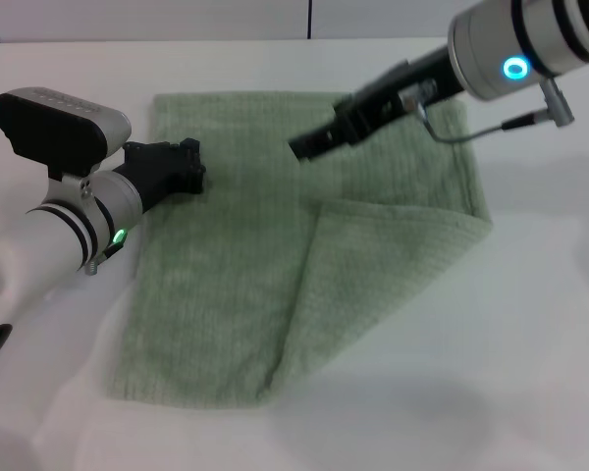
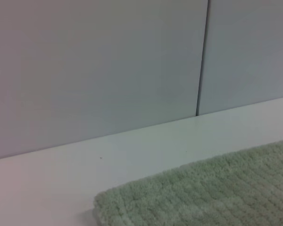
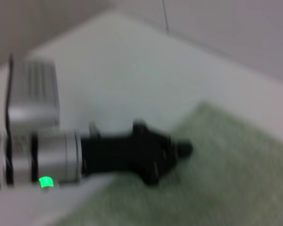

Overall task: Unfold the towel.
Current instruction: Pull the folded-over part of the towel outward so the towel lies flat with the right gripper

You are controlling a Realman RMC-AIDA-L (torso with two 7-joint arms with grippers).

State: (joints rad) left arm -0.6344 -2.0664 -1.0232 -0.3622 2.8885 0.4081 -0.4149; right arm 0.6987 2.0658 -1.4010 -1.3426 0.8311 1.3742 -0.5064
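Observation:
The pale green towel (image 1: 226, 265) lies on the white table (image 1: 530, 343). Its near right part is folded over diagonally, so a flap (image 1: 373, 265) lies on top of it. My left gripper (image 1: 194, 169) is low over the towel's far left part, close to the left edge. It also shows in the right wrist view (image 3: 184, 149), at the towel's (image 3: 226, 165) edge. My right gripper (image 1: 302, 147) hangs above the towel's far middle and holds nothing that I can see. The left wrist view shows only a far corner of the towel (image 2: 217, 193).
A pale wall with a vertical seam (image 2: 203, 56) stands behind the table's far edge. Bare white table surrounds the towel on all sides.

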